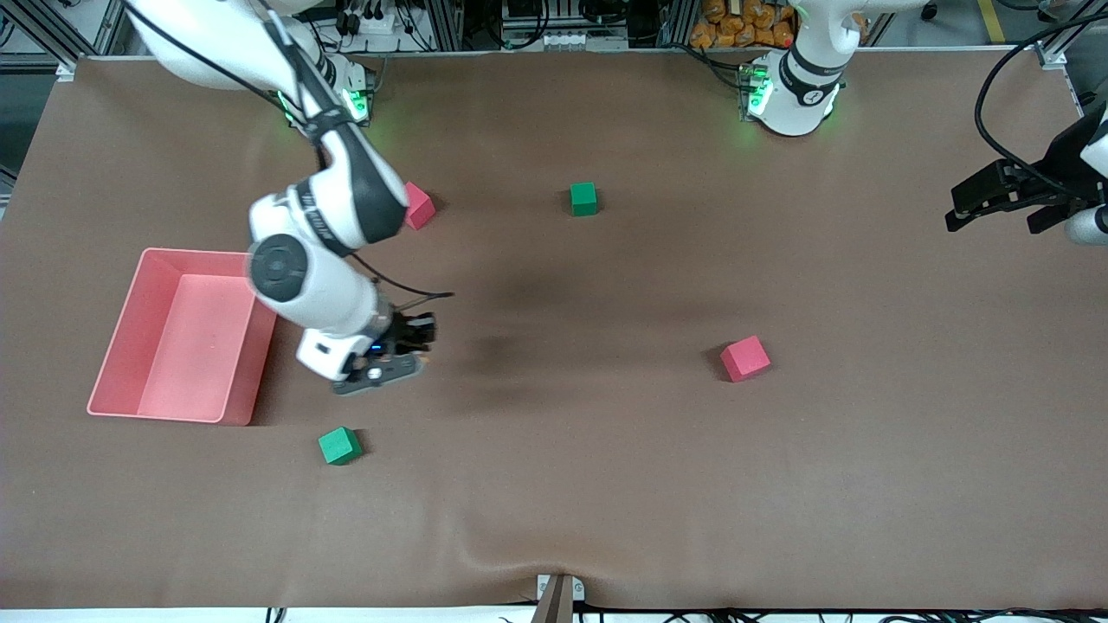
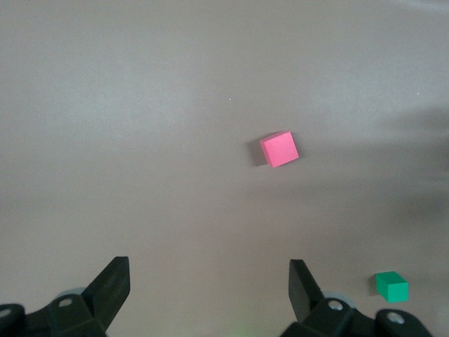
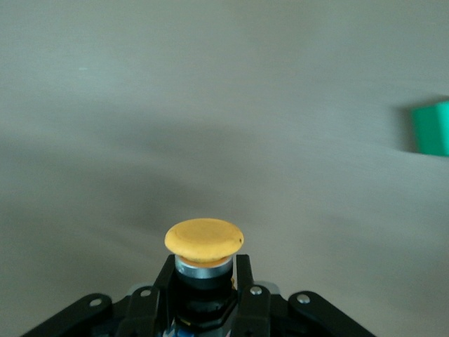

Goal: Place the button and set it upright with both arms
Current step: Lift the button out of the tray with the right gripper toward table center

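the button (image 3: 204,242) has a round, slightly domed orange cap on a silver collar over a black body. it sits clamped between the closed fingers (image 3: 243,270) of the right hand (image 1: 414,342), cap pointing away from the wrist, held well above the brown worktop (image 1: 606,433) near the pink tray's end. in the front view it is mostly hidden by the hand.

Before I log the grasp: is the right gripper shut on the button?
Shut on it. In the right wrist view the fingers flank the button body under its orange cap.
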`<action>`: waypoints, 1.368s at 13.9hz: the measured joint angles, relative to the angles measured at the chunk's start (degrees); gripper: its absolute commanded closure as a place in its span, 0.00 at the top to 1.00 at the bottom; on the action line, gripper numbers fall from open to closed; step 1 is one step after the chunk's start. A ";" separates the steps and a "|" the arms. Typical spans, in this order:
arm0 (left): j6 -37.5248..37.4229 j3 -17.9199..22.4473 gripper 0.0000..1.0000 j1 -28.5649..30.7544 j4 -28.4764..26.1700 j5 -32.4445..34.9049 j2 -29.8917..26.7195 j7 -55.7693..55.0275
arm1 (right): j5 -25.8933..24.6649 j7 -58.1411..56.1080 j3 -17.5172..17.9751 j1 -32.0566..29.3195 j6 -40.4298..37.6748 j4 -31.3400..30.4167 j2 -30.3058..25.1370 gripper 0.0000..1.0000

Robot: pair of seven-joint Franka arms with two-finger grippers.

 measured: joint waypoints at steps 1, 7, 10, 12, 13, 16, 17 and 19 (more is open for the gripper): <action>0.00 0.00 1.00 0.00 0.00 0.00 0.09 0.00 | 0.00 1.51 -0.04 1.62 0.14 1.99 1.62 0.00; 0.05 -0.02 1.00 -0.01 -0.01 0.00 0.63 0.00 | 0.00 11.37 -0.09 7.46 0.62 10.07 9.92 0.00; 0.05 -0.04 1.00 -0.03 -0.01 0.00 0.69 0.00 | -0.06 16.16 -0.14 10.82 4.28 10.33 12.83 0.00; 0.05 -0.04 1.00 -0.05 -0.01 0.00 0.87 0.00 | -0.26 17.39 -0.32 12.88 6.33 10.37 14.46 0.02; 0.05 -0.04 1.00 -0.05 -0.01 0.00 0.95 0.00 | -0.43 17.44 -0.39 13.66 6.84 10.43 15.05 0.05; 0.05 -0.05 1.00 -0.05 -0.01 0.00 1.13 0.00 | -0.92 19.51 -0.55 16.28 8.74 10.56 16.65 0.27; 0.05 -0.06 1.00 -0.06 -0.01 0.00 1.17 0.00 | -1.32 21.48 -0.83 17.35 10.15 10.56 17.54 0.30; 0.05 -0.11 1.00 -0.13 -0.03 0.00 1.40 0.00 | -2.50 23.84 -1.98 19.44 13.86 10.59 19.88 0.45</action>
